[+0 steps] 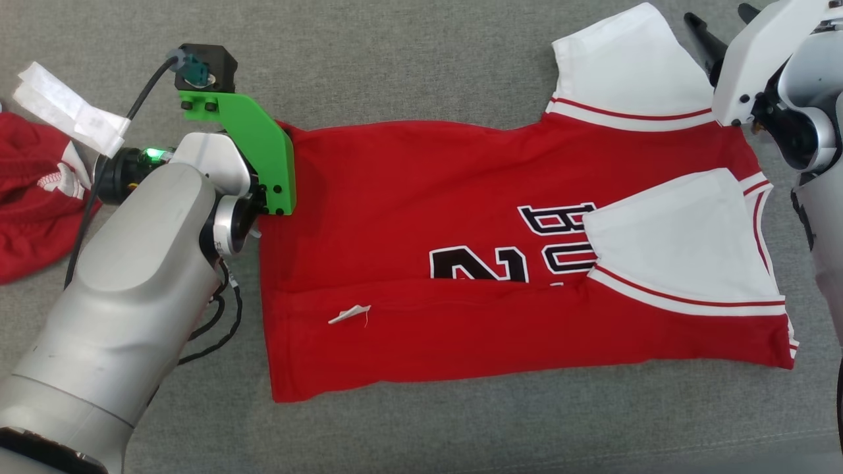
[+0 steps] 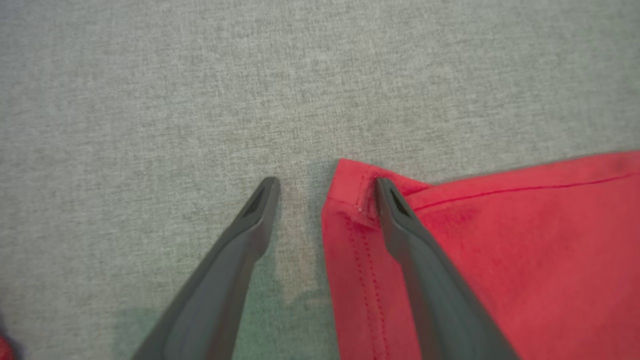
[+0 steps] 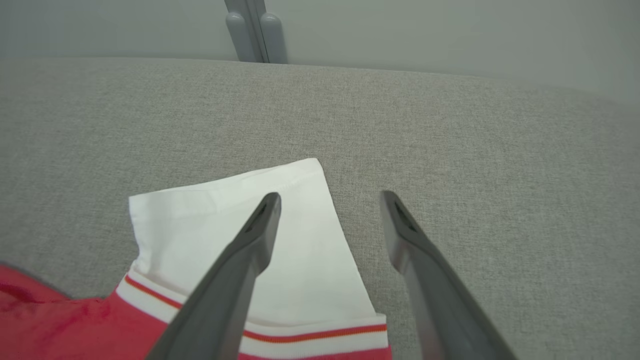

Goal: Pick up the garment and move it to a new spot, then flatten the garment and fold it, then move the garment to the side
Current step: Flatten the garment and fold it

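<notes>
Our jersey (image 1: 395,197) lies on the surface (image 1: 421,59), "BU" and "2" legible; a red cloth (image 1: 26,224) sits left. Jaws apart on both: left gripper (image 2: 326,185) at its hem, right gripper (image 3: 330,197) over a sleeve (image 3: 310,240).

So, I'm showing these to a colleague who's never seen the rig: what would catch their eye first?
The red jersey with white sleeves and black lettering, spread across the middle of the grey surface, its near edge folded up. Next, the bright green bracket on the left arm by the hem, where the open left gripper straddles a hem corner. The open right gripper sits over the far white sleeve.
</notes>
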{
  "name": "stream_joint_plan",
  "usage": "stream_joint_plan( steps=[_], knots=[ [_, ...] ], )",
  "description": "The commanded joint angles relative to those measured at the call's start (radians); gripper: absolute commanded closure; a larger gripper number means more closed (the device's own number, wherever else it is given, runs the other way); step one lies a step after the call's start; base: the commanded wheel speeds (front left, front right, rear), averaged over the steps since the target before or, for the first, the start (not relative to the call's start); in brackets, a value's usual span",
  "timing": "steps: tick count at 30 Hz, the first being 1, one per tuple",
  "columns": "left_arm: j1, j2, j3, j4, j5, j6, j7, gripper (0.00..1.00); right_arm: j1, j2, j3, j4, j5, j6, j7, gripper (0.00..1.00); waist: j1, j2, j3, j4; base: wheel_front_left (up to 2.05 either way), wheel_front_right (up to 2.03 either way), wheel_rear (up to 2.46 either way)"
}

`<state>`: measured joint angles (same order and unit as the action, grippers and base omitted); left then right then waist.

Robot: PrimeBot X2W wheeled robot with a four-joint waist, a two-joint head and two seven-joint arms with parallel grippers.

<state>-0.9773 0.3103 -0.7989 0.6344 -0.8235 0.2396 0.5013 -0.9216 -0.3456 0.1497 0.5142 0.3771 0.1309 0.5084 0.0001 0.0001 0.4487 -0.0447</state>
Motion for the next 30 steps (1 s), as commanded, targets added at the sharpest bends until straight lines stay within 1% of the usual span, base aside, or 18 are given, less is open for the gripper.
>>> stream_joint_plan(
  steps=[1, 3, 4, 5, 10, 12, 17, 20, 22, 25, 26, 28, 29, 30],
  knots=[
    [0.004, 0.000, -0.014, 0.016, 0.004, -0.009, 0.015, 0.00, -0.017, -0.010, 0.004, 0.006, 0.007, 0.000, -0.007, 0.00, -0.0001, -0.0001, 0.013, 0.011, 0.00, 0.00, 0.00],
    [-0.001, -0.003, -0.026, 0.020, 0.009, -0.018, 0.017, 0.00, -0.028, -0.017, 0.009, 0.015, 0.010, 0.000, -0.009, 0.00, -0.0001, -0.0001, 0.020, 0.016, 0.00, 0.00, 0.00],
    [-0.005, -0.005, -0.035, 0.021, 0.015, -0.025, 0.018, 0.57, -0.035, -0.023, 0.012, 0.019, 0.010, 0.000, -0.009, 0.00, -0.0001, -0.0001, 0.027, 0.019, 0.00, 0.00, 0.00],
    [-0.006, -0.008, -0.042, 0.023, 0.019, -0.029, 0.019, 1.00, -0.038, -0.027, 0.017, 0.024, 0.008, 0.000, -0.007, 0.00, -0.0001, -0.0001, 0.032, 0.022, 0.00, 0.00, 0.00],
    [-0.005, -0.035, -0.063, 0.030, 0.034, -0.032, 0.003, 1.00, -0.082, -0.048, 0.013, 0.062, -0.026, 0.000, -0.034, 0.00, -0.0001, -0.0001, 0.072, 0.047, 0.00, 0.00, 0.00],
    [-0.001, -0.050, -0.071, 0.031, 0.037, -0.037, -0.009, 1.00, -0.099, -0.046, 0.004, 0.091, -0.040, 0.000, -0.043, 0.00, -0.0001, -0.0001, 0.087, 0.060, 0.00, 0.00, 0.00],
    [0.002, -0.073, -0.085, 0.033, 0.043, -0.046, -0.032, 1.00, -0.138, -0.056, 0.024, 0.160, -0.056, 0.000, -0.001, 0.00, -0.0001, -0.0001, 0.119, 0.094, 0.00, 0.00, 0.00],
    [-0.002, -0.084, -0.090, 0.031, 0.047, -0.051, -0.046, 1.00, -0.158, -0.078, 0.049, 0.185, -0.074, 0.000, 0.015, 0.00, -0.0001, -0.0001, 0.133, 0.111, 0.00, 0.00, 0.00],
    [-0.007, -0.090, -0.093, 0.032, 0.047, -0.055, -0.051, 1.00, -0.163, -0.088, 0.088, 0.195, -0.081, 0.000, 0.025, 0.00, -0.0001, -0.0001, 0.140, 0.120, 0.00, 0.00, 0.00],
    [-0.006, -0.105, -0.093, 0.031, 0.036, -0.059, -0.056, 1.00, -0.154, -0.096, 0.137, 0.222, -0.038, 0.000, 0.073, 0.00, -0.0001, -0.0001, 0.145, 0.130, 0.00, 0.00, 0.00],
    [-0.007, -0.108, -0.095, 0.032, 0.037, -0.060, -0.056, 1.00, -0.144, -0.097, 0.152, 0.230, -0.018, 0.000, 0.094, 0.07, -0.0001, -0.0001, 0.145, 0.132, 0.00, 0.00, 0.00],
    [-0.010, -0.111, -0.092, 0.031, 0.036, -0.060, -0.067, 1.00, -0.141, -0.102, 0.150, 0.243, 0.016, 0.000, 0.110, 0.77, -0.0001, -0.0001, 0.145, 0.134, 0.00, 0.00, 0.00],
    [-0.012, -0.112, -0.090, 0.033, 0.036, -0.059, -0.071, 1.00, -0.138, -0.102, 0.150, 0.247, 0.029, 0.000, 0.116, 1.00, -0.0001, -0.0001, 0.144, 0.135, 0.00, 0.00, 0.00],
    [-0.012, -0.114, -0.083, 0.032, 0.033, -0.057, -0.085, 1.00, -0.134, -0.106, 0.150, 0.251, 0.037, 0.000, 0.115, 1.00, -0.0001, -0.0001, 0.142, 0.134, 0.00, 0.00, 0.00]
  ],
)
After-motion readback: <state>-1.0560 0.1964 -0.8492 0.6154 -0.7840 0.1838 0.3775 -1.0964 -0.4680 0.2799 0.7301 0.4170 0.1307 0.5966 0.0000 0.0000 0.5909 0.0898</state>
